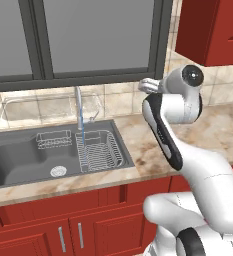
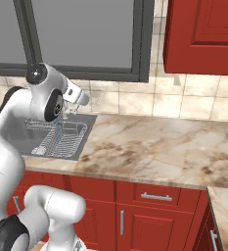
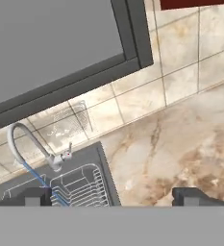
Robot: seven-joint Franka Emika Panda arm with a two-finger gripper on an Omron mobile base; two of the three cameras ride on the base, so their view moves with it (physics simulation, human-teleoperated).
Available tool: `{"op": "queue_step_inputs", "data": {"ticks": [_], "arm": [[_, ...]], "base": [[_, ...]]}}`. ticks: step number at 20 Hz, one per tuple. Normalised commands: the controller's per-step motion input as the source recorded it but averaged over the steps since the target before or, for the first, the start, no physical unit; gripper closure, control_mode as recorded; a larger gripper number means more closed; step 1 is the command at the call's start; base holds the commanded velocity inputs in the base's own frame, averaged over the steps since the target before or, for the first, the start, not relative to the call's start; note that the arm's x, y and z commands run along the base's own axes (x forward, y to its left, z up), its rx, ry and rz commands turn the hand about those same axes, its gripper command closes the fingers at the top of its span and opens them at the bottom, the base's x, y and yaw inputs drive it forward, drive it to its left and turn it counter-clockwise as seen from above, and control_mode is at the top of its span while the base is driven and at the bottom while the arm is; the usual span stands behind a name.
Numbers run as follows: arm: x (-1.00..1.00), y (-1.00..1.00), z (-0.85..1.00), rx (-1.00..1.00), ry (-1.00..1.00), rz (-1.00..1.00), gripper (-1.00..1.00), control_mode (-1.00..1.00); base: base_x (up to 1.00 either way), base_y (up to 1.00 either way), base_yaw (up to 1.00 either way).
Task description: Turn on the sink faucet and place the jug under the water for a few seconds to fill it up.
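Observation:
The chrome gooseneck sink faucet (image 1: 78, 104) (image 3: 24, 139) stands behind the dark grey sink (image 1: 18, 155) (image 3: 93, 158). Its small lever (image 3: 68, 151) sits at the base. A thin blue stream of water (image 1: 81, 131) (image 3: 37, 176) (image 2: 58, 129) runs from the spout down onto the wire rack (image 1: 100, 150). My gripper (image 3: 116, 197) hangs open and empty above the sink's right end, facing the back wall, its fingertips (image 3: 36, 196) wide apart. The jug is out of view.
A marble counter (image 2: 154, 142) (image 3: 180, 144) stretches right of the sink. A dark-framed window (image 1: 88, 35) fills the wall behind the faucet. Red upper cabinets (image 2: 203, 34) hang at the right, and red base cabinets (image 1: 78, 230) run below the counter.

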Motion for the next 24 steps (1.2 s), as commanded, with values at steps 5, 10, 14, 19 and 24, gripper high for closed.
{"op": "queue_step_inputs", "data": {"ticks": [5,10,14,19,24], "arm": [[-0.57,0.00,-0.43,-0.02,0.61,0.00,-1.00,-1.00],[-0.80,-0.01,-0.73,0.00,0.25,0.00,-1.00,-1.00],[-0.68,-0.17,-0.53,0.00,0.03,0.04,-1.00,-1.00],[-0.51,-0.30,-0.01,0.00,-0.20,0.14,-1.00,-1.00],[-0.47,-0.33,0.02,0.00,-0.44,0.11,-1.00,-1.00]], "base": [[0.00,0.00,0.00],[0.00,0.00,0.00],[0.00,0.00,0.00],[0.00,0.00,0.00],[0.00,0.00,0.00]]}}
